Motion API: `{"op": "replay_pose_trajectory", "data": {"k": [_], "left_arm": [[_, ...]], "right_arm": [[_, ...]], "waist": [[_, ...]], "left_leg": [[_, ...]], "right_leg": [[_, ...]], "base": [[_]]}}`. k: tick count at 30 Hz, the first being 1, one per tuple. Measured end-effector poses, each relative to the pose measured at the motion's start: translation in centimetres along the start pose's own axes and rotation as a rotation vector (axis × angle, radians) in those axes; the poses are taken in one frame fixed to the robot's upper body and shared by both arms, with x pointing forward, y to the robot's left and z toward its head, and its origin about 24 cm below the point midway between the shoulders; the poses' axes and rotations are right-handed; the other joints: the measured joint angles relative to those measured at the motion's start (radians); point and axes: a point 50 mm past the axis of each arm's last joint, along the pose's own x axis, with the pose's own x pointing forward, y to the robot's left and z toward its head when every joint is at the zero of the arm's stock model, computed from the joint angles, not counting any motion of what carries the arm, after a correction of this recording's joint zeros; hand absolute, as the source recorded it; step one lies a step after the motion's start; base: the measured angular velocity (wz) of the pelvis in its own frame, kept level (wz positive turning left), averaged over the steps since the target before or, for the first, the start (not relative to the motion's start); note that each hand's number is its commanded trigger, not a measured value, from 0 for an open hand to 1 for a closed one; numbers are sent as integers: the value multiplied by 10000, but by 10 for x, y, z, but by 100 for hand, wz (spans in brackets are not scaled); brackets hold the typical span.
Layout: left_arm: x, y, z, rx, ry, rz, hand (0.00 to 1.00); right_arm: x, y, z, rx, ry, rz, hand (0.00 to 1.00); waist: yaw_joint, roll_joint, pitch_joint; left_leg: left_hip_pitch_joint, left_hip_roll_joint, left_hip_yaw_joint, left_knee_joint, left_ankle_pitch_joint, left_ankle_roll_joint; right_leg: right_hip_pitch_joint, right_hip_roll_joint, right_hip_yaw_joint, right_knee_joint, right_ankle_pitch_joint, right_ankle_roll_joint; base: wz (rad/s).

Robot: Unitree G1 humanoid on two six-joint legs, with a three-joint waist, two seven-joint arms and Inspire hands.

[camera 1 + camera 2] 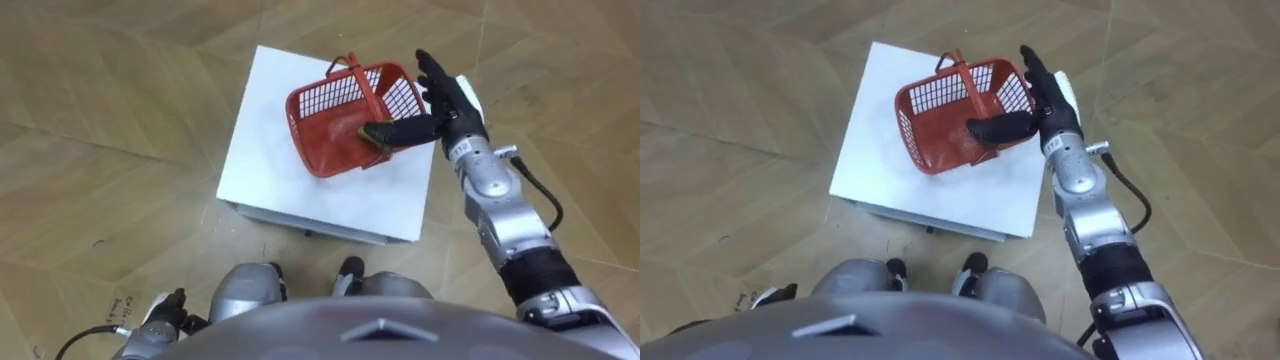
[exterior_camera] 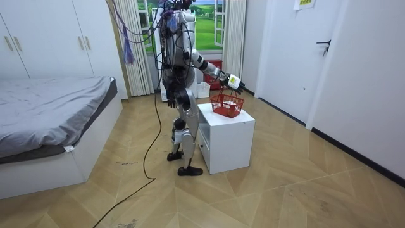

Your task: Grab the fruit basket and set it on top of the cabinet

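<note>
Left eye view
- Desk (image 1: pixel 300 190): white, square top, standing on a wood-patterned floor (image 1: pixel 110 120).
- Fruit basket (image 1: pixel 330 135): red plastic with mesh walls, resting on the far part of the desk top.
- Small yellow-green item (image 1: pixel 366 133): inside the basket by its right wall, too small to identify.
- Right hand (image 1: pixel 448 100): at the basket's right wall, unclenched. The fingers are straight and lie along the outside, and the thumb reaches over the rim into the basket, so the wall lies between them. Whether it is actually squeezed cannot be told.
- Left hand (image 1: pixel 168 308): low at the view's lower left, well apart from the desk.

Right eye view
- Handle (image 1: pixel 960 60): red, standing upright across the basket's middle, not touched by the right hand.

Room view
- The robot stands upright, close against the side of the desk on the room view's left. Its right arm reaches out over the desk top to the basket.
- Bed (image 2: pixel 50 107): at the room view's left, grey cover.
- Door (image 2: pixel 329 57): white, at the room view's right.
</note>
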Motion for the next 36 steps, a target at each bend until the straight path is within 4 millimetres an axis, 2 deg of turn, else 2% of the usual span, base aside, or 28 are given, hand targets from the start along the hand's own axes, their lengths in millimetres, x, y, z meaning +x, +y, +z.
{"op": "replay_pose_trajectory", "data": {"k": [2,5,8,11,16,18,20,21,23,24,26,27,29,32,34,35,36], "left_arm": [[0,0,-1,-51,28,9,0],[-1,-2,-9,-143,193,-25,0],[-3,-3,-19,-341,487,-49,0],[-3,-3,-19,-419,496,-32,0],[-3,-4,-20,-434,550,108,0],[-2,-2,-19,-451,514,242,0],[-3,0,-19,-656,476,337,0],[-3,0,-20,-740,506,381,0],[-4,3,-19,-872,416,605,0],[-4,3,-20,-873,415,657,0],[-4,3,-21,-977,479,745,0],[-4,3,-21,-1036,504,781,0],[-5,0,-24,-1226,602,841,0],[-5,0,-27,-1400,810,844,0],[-5,1,-28,-1511,858,860,0],[-5,0,-29,-1510,910,823,0],[-5,-1,-30,-1513,927,799,0]], "right_arm": [[-1,-3,5,90,-262,-287,0],[-5,-8,9,222,-616,-609,0],[-10,-10,9,294,-690,-808,0],[-11,-15,8,379,-681,-1151,0],[-20,-23,-4,435,-458,-1859,0],[-24,-26,-11,477,-217,-2098,0],[-29,-33,-28,477,350,-2517,0],[-31,-34,-35,454,647,-2597,0],[-44,-39,-69,326,2062,-2892,0],[-49,-40,-79,251,2504,-2931,0],[-73,-40,-122,103,4515,-3013,0],[-81,-40,-132,81,5029,-3050,0],[-109,-43,-162,115,6715,-3265,0],[-136,-42,-185,192,8237,-3306,0],[-145,-37,-193,303,8777,-2999,0],[-150,-35,-197,403,9052,-2782,0],[-152,-33,-198,448,9186,-2686,0]], "waist": [[-22,33,12],[-81,100,-16],[-245,139,-42],[-393,150,-47],[-516,241,-92],[-566,267,-84],[-692,322,-60],[-744,331,-75],[-802,349,-95],[-819,350,-95],[-879,384,-117],[-900,391,-138],[-937,402,-182],[-984,441,-164],[-981,429,-154],[-967,436,-105],[-964,441,-102]], "left_leg": [[199,-6,59,-122,5,-2],[537,8,194,-355,3,-6],[819,18,211,-553,-1,-13],[1002,11,234,-653,-1,-12],[1285,15,265,-807,0,-9],[1371,39,334,-860,0,-9],[1477,87,434,-911,-1,-7],[1534,86,440,-941,-3,-8],[1720,78,461,-1027,-6,-8],[1782,76,463,-1044,-6,-8],[1955,61,428,-1123,-18,-5],[1957,45,410,-1144,-22,-3],[1963,16,359,-1144,-29,9],[2034,31,357,-1078,-33,9],[2076,32,386,-1149,-52,-7],[2140,35,425,-1163,-64,-14],[2158,34,444,-1160,-73,-18]], "right_leg": [[110,34,97,-12,-6,12],[317,82,169,-51,-25,41],[599,128,174,-220,-36,59],[747,142,202,-335,-31,79],[926,178,286,-386,-26,93],[968,174,289,-386,-27,95],[1077,177,358,-384,-41,117],[1121,176,362,-380,-56,138],[1294,183,369,-422,-80,163],[1366,188,373,-460,-83,166],[1557,204,411,-525,-120,189],[1565,201,416,-522,-138,199],[1568,182,417,-496,-177,221],[1616,183,429,-468,-197,217],[1648,203,481,-481,-203,213],[1695,220,520,-503,-210,211],[1712,227,516,-508,-212,210]], "base": [[-10],[-10],[-1],[0],[-5],[-8],[-6],[0],[0],[0],[2],[6],[2],[0],[-5],[-6],[-5]]}}
